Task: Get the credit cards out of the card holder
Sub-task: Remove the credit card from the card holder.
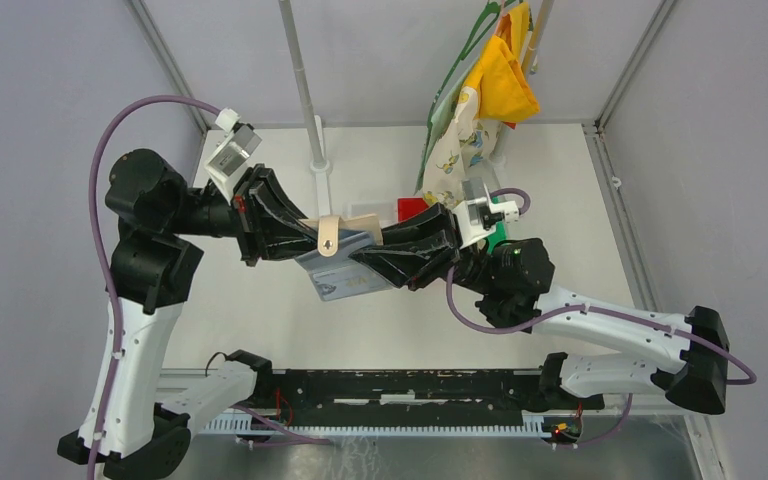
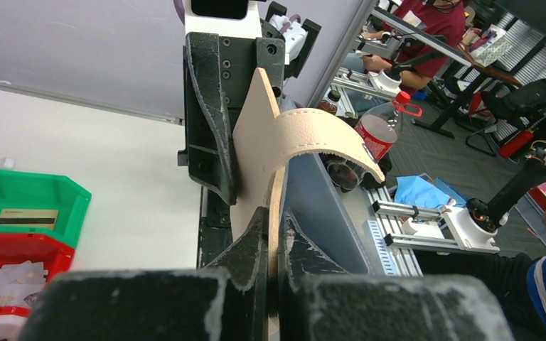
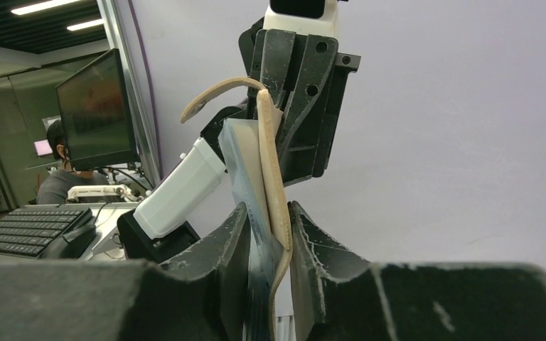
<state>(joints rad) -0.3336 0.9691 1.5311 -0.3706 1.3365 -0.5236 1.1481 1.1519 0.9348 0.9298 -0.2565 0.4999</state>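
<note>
The card holder [image 1: 343, 266], tan leather with a pale blue-grey panel, hangs in the air between my two grippers, above the table. Its tan strap tab [image 1: 329, 238] curls over the top. My left gripper [image 1: 305, 245] is shut on the tan edge [image 2: 256, 135] from the left; its jaws pinch the leather [image 2: 275, 217]. My right gripper [image 1: 385, 258] comes from the right. Its jaws are closing on the opposite end [image 3: 266, 213], where tan leather [image 3: 270, 163] and thin pale grey-blue layers [image 3: 245, 160] lie edge-on. The credit cards seem to be among those layers; I cannot tell them from the panel.
Patterned yellow-and-white cloths [image 1: 480, 100] hang at the back right beside a white post [image 1: 310, 110]. A red bin [image 1: 412, 208] and a green bin [image 1: 498, 235] sit behind the right arm. Frame rails border the table.
</note>
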